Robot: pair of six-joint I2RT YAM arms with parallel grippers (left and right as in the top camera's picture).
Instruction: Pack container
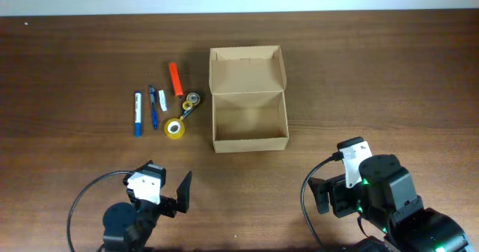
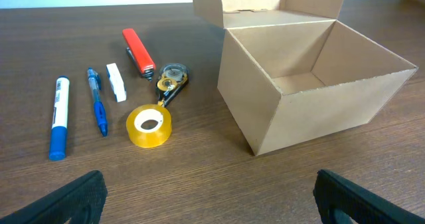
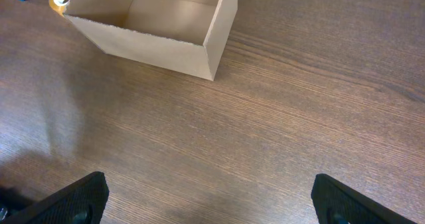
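The container (image 1: 249, 99), a tan cardboard box, stands open in the middle of the table with its flap lid folded back; nothing shows inside it. To its left lie an orange stapler (image 1: 175, 78), a blue marker (image 1: 138, 114), a blue pen (image 1: 153, 107), a small white piece (image 1: 162, 100), a tape dispenser (image 1: 191, 102) and a yellow tape roll (image 1: 174, 128). My left gripper (image 2: 209, 194) hovers open near the front edge, below these items, holding nothing. My right gripper (image 3: 209, 194) is open over bare wood, in front and right of the container (image 3: 153, 31).
The dark wooden table (image 1: 374, 72) ends at a pale wall strip along the back. Black cables loop beside both arms at the front edge. Bare wood lies between each gripper and the box.
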